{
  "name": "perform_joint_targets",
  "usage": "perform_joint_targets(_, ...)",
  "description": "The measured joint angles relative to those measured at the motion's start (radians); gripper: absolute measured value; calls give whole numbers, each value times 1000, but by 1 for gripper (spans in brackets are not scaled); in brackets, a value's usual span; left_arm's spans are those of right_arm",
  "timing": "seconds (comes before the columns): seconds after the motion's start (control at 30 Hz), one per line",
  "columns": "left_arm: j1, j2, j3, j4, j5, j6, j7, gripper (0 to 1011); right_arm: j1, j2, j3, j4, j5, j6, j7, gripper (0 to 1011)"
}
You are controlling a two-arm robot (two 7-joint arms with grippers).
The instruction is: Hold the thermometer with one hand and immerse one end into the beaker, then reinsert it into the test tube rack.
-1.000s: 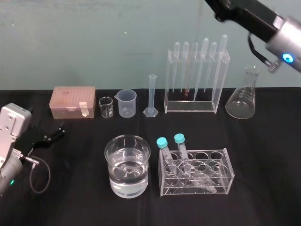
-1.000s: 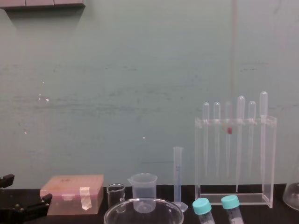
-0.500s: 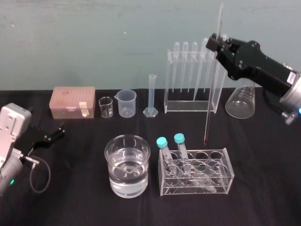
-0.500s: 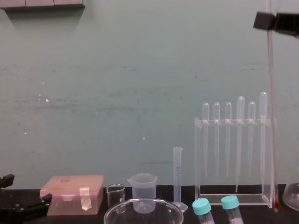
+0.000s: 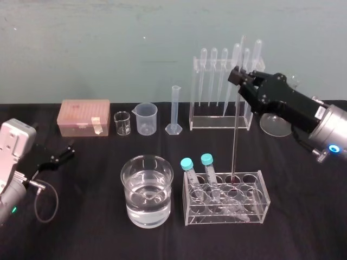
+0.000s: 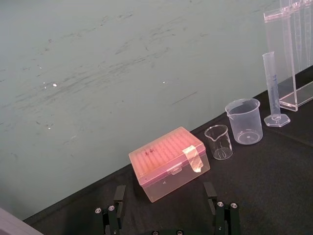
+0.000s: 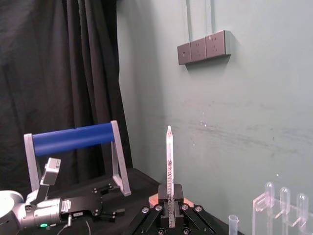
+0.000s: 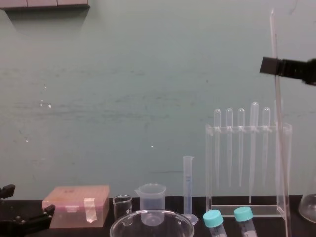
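You are working in a laboratory. Your counter [image 5: 81,227] is draped in black cloth and laid out with glassware: a beaker [image 5: 146,190] part-filled with clear liquid, a tiny glass beaker [image 5: 122,123], a conical flask [image 5: 274,127] and a slim graduated cylinder [image 5: 174,110]. With these you have a plastic spouted cup [image 5: 146,118], a pink lidded tip box [image 5: 84,117], a low tube holder [image 5: 227,208] carrying blue-capped tubes [image 5: 186,163], a tall acrylic test tube rack [image 5: 217,124] hung with pipettes [image 5: 213,70], and a glass thermometer [image 5: 235,141]. Behind it all you see a plain pale-green wall [image 5: 108,43] with sockets [image 7: 203,47] and a black curtain [image 7: 58,73].
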Motion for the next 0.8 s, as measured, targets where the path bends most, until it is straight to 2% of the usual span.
perform_joint_targets(0.8, 0, 0, 0, 0, 0, 0, 0, 1008, -14, -52, -35, 86, -131, -11, -2, 56)
